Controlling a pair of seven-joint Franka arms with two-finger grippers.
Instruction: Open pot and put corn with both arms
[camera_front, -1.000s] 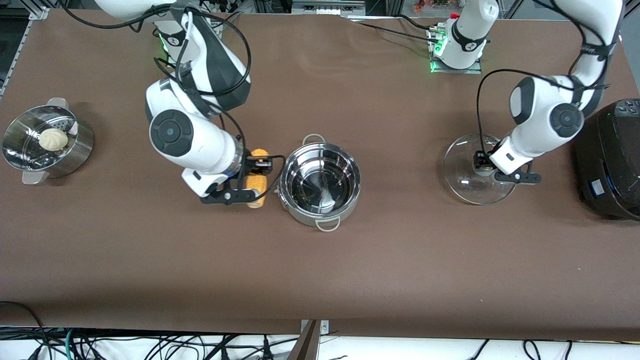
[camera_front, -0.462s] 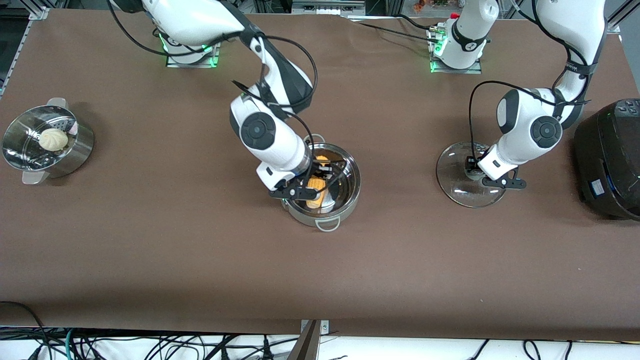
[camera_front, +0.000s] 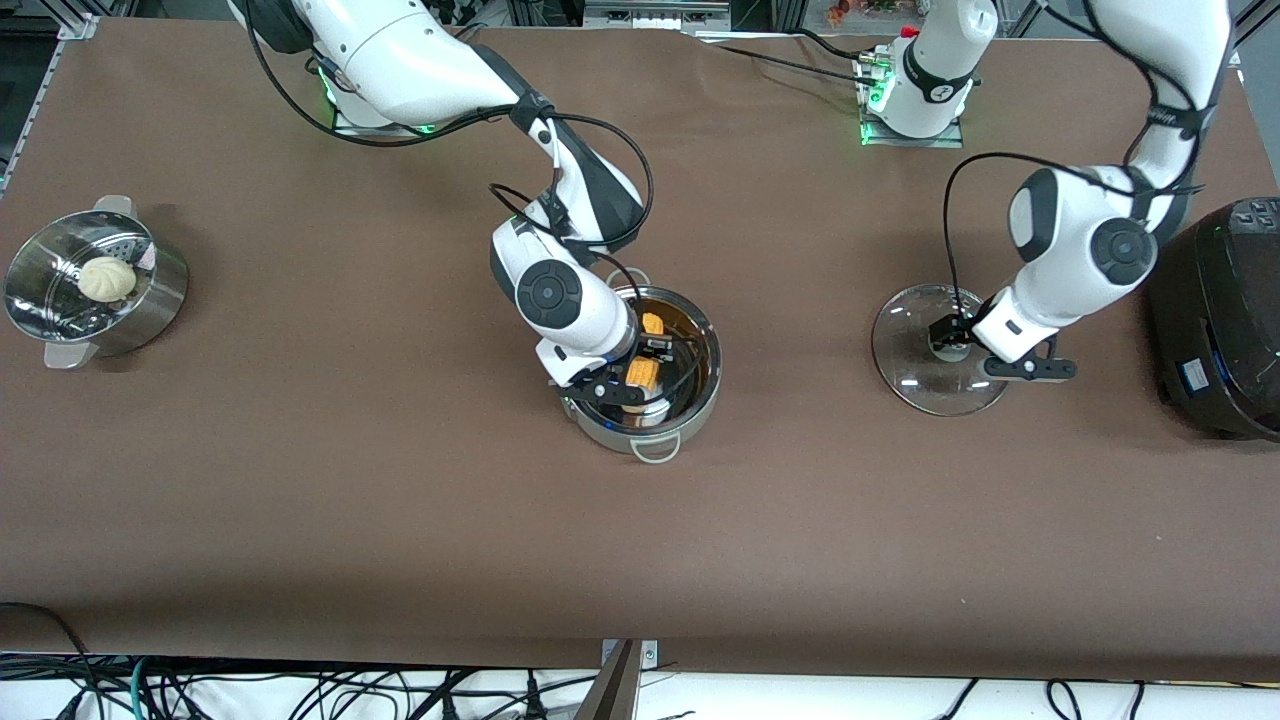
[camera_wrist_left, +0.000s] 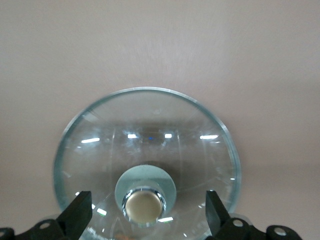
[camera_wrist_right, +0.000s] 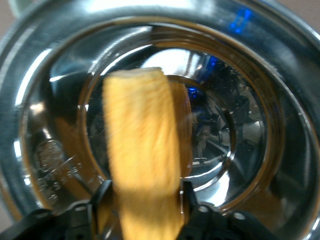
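The steel pot stands open mid-table, wire loop handles showing. My right gripper reaches down inside it, opening around the yellow-orange corn cob. In the right wrist view the corn hangs between my fingers over the pot's shiny bottom. The glass lid lies flat on the table toward the left arm's end. My left gripper is over it, open. In the left wrist view its fingers stand well apart on either side of the tan knob on the lid.
A steel pot with flat tab handles holds a pale bun at the right arm's end. A large black cooker stands at the left arm's end, close beside the lid and my left arm.
My right gripper carried the corn from the table beside the pot to over it, then down inside. The lid shifted slightly toward the pot; my left gripper has since opened.
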